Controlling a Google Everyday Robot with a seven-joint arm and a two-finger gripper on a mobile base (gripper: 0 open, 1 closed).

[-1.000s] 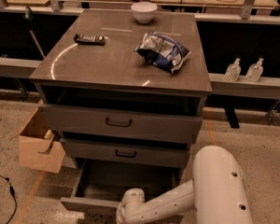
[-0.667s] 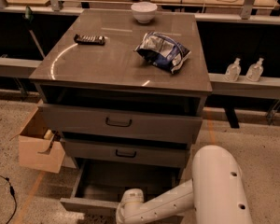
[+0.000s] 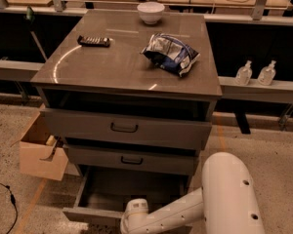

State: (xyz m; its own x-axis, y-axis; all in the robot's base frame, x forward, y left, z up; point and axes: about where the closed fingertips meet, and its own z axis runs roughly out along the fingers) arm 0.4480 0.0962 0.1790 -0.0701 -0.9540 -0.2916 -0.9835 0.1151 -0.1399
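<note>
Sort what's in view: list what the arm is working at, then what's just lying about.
In hand:
- bottom drawer, pulled open
- wrist at its front edge; the gripper is there too, at the bottom of the picture, in view

Lying about:
- chip bag, white bowl and dark bar on the cabinet top
- top drawer, middle drawer
- cardboard box
- clear bottles

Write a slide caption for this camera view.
White robot arm reaches the open bottom drawer of a grey cabinet; its gripper sits at the drawer's front edge, in view.
</note>
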